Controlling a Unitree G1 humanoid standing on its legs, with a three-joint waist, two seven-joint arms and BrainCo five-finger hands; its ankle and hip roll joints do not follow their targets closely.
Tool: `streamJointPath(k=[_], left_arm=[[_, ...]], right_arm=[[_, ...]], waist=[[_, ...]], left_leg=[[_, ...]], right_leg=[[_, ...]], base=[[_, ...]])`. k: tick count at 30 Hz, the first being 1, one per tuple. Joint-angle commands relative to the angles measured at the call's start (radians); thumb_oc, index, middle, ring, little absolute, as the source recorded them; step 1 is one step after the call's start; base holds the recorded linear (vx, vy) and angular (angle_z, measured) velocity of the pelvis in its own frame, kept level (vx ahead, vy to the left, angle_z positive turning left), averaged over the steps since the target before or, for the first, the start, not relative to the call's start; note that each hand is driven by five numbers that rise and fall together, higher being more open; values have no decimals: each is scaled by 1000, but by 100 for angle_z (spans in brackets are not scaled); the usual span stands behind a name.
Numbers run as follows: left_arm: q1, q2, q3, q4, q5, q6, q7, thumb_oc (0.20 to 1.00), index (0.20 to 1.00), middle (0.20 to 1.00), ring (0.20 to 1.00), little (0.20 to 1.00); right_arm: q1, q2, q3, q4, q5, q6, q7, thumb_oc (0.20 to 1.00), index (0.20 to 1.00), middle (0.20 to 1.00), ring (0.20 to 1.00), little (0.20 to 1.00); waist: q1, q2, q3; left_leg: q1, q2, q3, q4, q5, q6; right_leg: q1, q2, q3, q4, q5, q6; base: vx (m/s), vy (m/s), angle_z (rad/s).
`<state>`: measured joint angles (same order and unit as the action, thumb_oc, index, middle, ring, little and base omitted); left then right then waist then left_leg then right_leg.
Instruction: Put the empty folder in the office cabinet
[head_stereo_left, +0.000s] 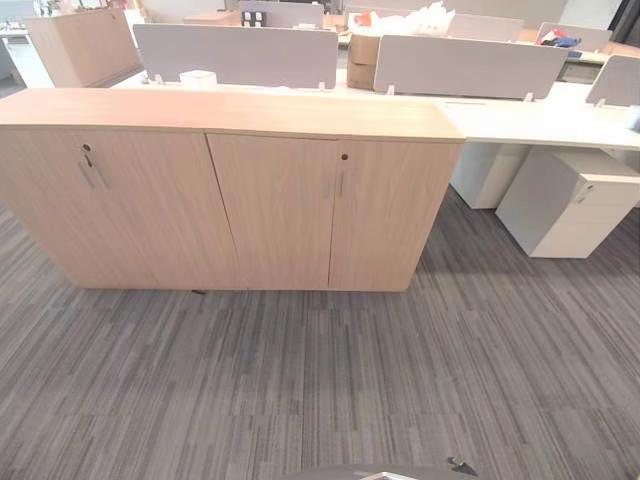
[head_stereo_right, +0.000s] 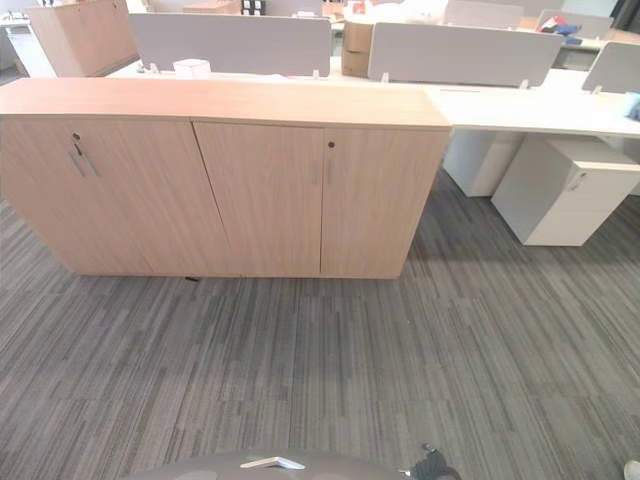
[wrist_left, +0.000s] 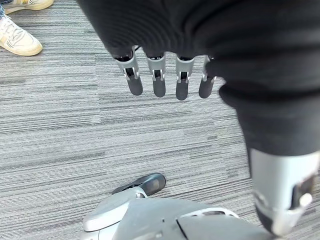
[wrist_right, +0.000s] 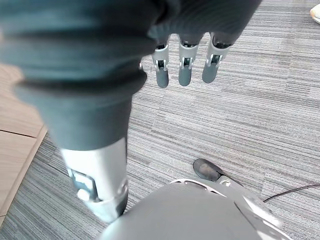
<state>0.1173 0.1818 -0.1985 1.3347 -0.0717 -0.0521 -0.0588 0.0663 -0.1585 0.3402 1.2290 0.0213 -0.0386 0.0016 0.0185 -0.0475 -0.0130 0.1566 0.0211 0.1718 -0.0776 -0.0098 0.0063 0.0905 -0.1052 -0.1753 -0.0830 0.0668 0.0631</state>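
The light wooden office cabinet stands across the carpet ahead of me, all its doors closed. A key sits in the lock of its left door, and its flat top is bare. My left hand hangs over the grey carpet with its fingers straight and nothing in it. My right hand hangs the same way, open and holding nothing, with a corner of the cabinet beside its arm.
Behind the cabinet runs a white desk with grey partitions, a cardboard box and a small white box. A white drawer pedestal stands at the right. A person's light shoes are on the carpet near my left side.
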Motion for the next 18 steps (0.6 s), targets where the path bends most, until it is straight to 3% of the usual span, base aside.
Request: streamJointPath(k=[1, 18], left_arm=[[-63, -1, 15, 65, -6, -10, 1, 1000, 1000, 1000, 1000, 1000], [-67, -15, -14, 42, -13, -18, 6, 1000, 1000, 1000, 1000, 1000]], right_arm=[[-82, -35, 3, 71, 19, -6, 4, 1000, 1000, 1000, 1000, 1000], [-95, -45, 6, 73, 12, -4, -2, 1000, 1000, 1000, 1000, 1000]], waist=[[12, 19, 24], [18, 27, 30]], left_leg=[[-31, 23, -47, -5, 0, -52], [-30, 18, -60, -3, -5, -49]], right_leg=[[-7, -8, 27, 44, -40, 45], [-4, -13, 21, 50, -44, 47]], base=[[0, 0, 0], [3, 1, 1]])
